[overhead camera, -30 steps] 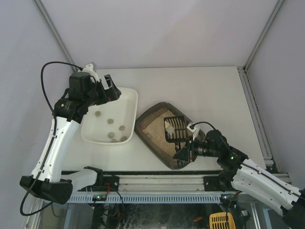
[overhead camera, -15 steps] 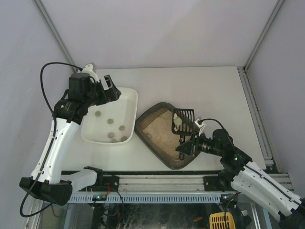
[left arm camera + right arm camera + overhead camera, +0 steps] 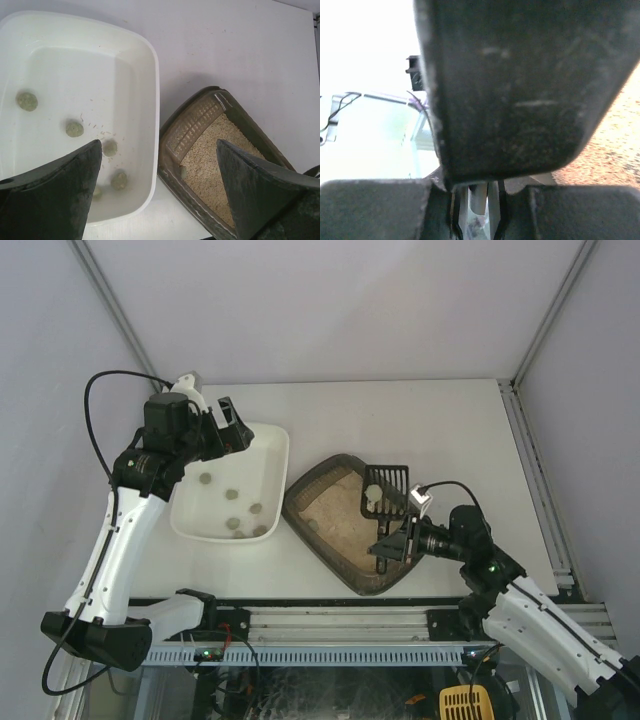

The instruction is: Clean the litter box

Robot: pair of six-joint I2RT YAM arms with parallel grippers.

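Note:
The dark grey-brown litter box (image 3: 318, 483) with beige litter sits at table centre, tilted diagonally. My right gripper (image 3: 386, 548) is shut on the handle of a black slotted scoop (image 3: 387, 488), whose head is raised over the box's right side with a pale clump (image 3: 372, 496) in it. In the right wrist view the scoop handle (image 3: 520, 85) fills the frame above my right gripper (image 3: 477, 200). My left gripper (image 3: 238, 426) hangs open and holds nothing over the far edge of the white tray (image 3: 281, 455). From the left wrist, the left gripper (image 3: 159, 146) frames the litter box (image 3: 192, 131), where another clump (image 3: 183, 171) lies.
The white tray (image 3: 152, 75) stands just left of the litter box and holds several greenish clumps (image 3: 75, 129). A raised rail (image 3: 530, 455) runs along the table's right edge. The arm bases and a slotted bar (image 3: 330, 652) line the near edge.
My right gripper has moved the already raised scoop slightly, its head going a little up and to the right, with a pale clump in it. The left arm has not moved.

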